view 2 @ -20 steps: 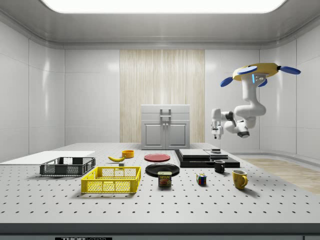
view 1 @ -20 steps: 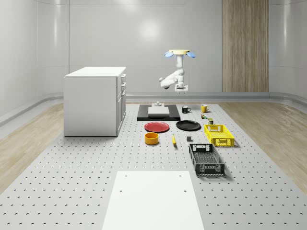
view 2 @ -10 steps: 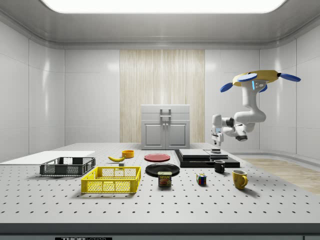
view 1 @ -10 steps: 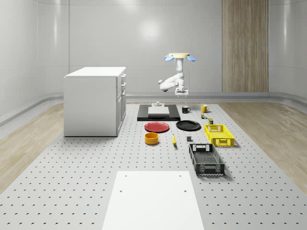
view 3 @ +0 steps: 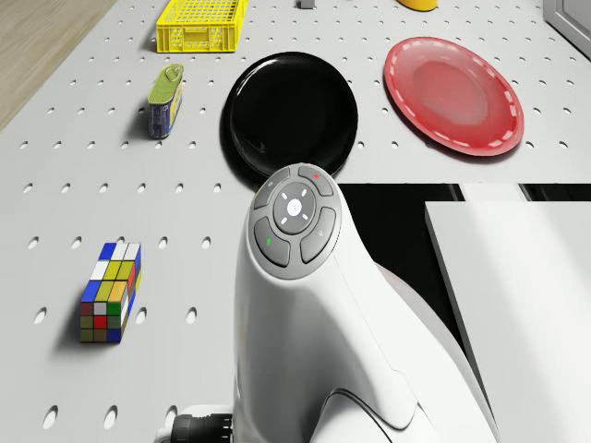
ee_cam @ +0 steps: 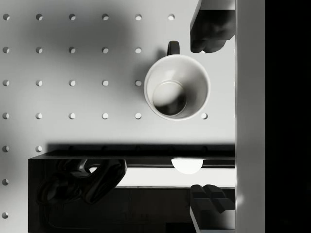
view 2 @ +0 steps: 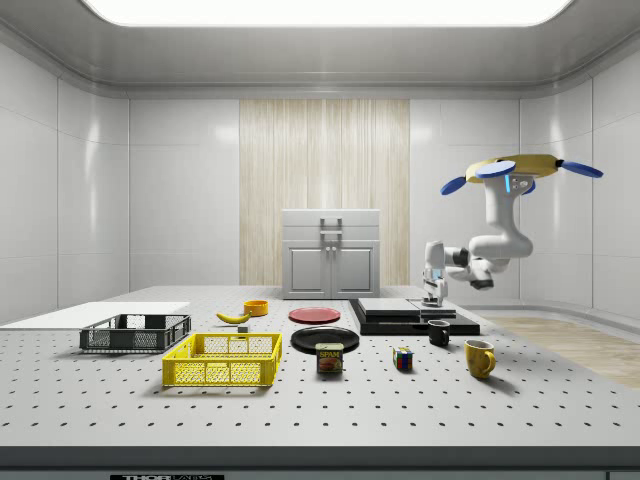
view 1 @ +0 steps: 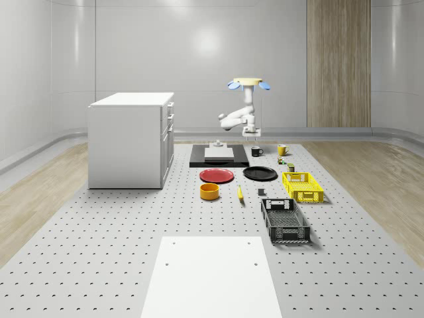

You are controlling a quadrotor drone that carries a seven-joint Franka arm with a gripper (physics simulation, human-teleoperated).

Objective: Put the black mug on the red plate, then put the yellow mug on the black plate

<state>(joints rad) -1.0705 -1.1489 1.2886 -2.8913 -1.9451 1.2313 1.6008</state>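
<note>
- Wrist view: the gripper looks straight down with its fingers spread wide and holding nothing. The black mug stands upright on the table below, its pale inside showing.
- The mug lies between the two fingertips but a little off the line that joins them. Its handle points towards one finger's side.
- The step in hand, as I judge it, is the descent to grasp the black mug. To do it well, centre the gripper over the cup first, so the rim sits squarely between the pads.
- The jaws should close across the body or one wall, not onto the handle. The dark platform sits just beside the mug, so the nearer finger needs room to come down without catching its edge.
- Side view: the gripper hangs above the mug, apart from it. The drone hovers higher, off to the side view's right.
- The yellow mug stands near the black one and is untouched.
- Drone view: past the arm lie the black plate and the red plate, side by side and both bare. The lift must therefore carry the mug to the red plate without tilting it.
</note>
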